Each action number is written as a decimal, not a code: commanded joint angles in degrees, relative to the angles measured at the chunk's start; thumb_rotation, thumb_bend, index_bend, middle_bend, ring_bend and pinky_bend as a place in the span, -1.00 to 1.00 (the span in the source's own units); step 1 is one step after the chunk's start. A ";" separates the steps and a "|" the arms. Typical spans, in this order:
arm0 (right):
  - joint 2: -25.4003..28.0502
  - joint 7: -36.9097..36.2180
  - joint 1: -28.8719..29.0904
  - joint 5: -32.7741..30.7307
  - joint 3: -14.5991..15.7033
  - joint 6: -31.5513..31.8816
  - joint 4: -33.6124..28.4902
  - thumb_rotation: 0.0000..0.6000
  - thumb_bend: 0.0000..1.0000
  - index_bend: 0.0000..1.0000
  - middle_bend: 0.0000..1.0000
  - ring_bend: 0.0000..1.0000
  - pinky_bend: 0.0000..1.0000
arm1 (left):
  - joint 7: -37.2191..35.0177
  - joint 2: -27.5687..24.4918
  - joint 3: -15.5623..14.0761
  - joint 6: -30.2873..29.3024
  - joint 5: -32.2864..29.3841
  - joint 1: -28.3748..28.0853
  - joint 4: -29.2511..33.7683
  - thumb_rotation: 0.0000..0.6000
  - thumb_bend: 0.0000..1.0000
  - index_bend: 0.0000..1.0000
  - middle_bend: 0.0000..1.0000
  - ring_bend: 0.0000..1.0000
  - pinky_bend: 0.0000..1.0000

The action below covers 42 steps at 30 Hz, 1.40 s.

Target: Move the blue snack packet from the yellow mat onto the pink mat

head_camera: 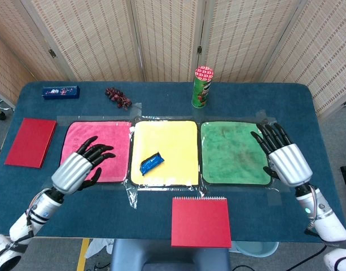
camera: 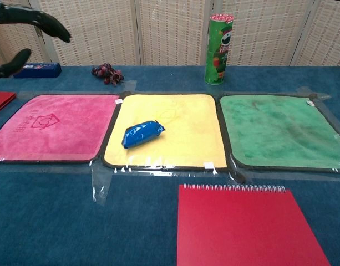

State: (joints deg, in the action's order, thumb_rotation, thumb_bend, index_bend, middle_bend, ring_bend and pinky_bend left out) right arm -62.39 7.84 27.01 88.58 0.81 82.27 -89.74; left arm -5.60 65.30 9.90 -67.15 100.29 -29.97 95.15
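Blue snack packet (head_camera: 152,163) lying on yellow mat (head_camera: 165,152), toward its left side. Left hand (head_camera: 82,165) spread and empty over pink mat (head_camera: 95,150); right hand (head_camera: 283,156) likewise empty, far right. Best reached rightward with left hand, gripped across narrow width.

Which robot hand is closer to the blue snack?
Left. The left hand hovers over the pink mat, beside the blue snack packet; the right hand is beyond the green mat.

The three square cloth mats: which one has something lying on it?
The yellow mat in the middle: the blue snack packet lies on it. The pink mat and green mat carry nothing.
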 commanded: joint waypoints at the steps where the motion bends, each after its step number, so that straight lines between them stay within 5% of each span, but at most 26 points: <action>1: 1.36 -0.79 -2.56 1.24 1.00 1.91 -0.46 1.00 -0.78 -1.00 -1.00 -1.00 -1.00 | -0.43 0.78 0.69 6.99 2.15 -6.69 -0.54 0.88 0.43 -0.52 -0.57 -0.59 -0.82; 4: 1.67 -1.06 -4.16 1.63 1.17 2.80 -0.43 1.00 -0.78 -1.00 -1.00 -1.00 -1.00 | -0.21 1.58 0.82 12.35 2.24 -11.36 -0.80 0.09 0.43 -0.53 -0.57 -0.63 -0.86; 7: 1.73 -1.21 -5.34 2.02 1.32 3.02 -0.40 1.00 -0.78 -1.00 -1.00 -1.00 -1.00 | 0.26 2.94 0.65 16.59 2.23 -15.31 -1.67 -0.50 0.43 -0.52 -0.57 -0.66 -0.88; 11: 1.44 -1.55 -6.46 2.58 1.20 3.06 -0.07 1.00 -0.78 -1.00 -1.00 -1.00 -1.00 | 0.60 5.26 0.13 22.34 1.10 -20.12 -3.37 -0.98 0.43 -0.53 -0.60 -0.72 -0.94; 26: 1.00 -2.65 -9.09 3.46 0.05 2.61 0.90 1.00 -0.78 -1.00 -1.00 -1.00 -1.00 | 8.26 14.71 -1.51 33.75 -5.99 -29.59 -12.33 -1.00 0.43 -0.65 -0.78 -0.90 -1.00; 42: -0.17 -3.63 -10.22 3.26 -1.29 0.94 2.47 1.00 -0.78 -1.00 -1.00 -1.00 -1.00 | 16.56 21.38 -3.50 37.87 -13.83 -32.70 -20.74 -1.00 0.43 -0.62 -0.83 -0.92 -1.00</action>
State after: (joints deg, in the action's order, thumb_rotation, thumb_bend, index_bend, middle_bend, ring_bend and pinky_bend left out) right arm -62.50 4.25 16.82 91.84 -0.43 83.27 -87.34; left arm 10.61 86.42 6.71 -29.38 86.75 -62.50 74.73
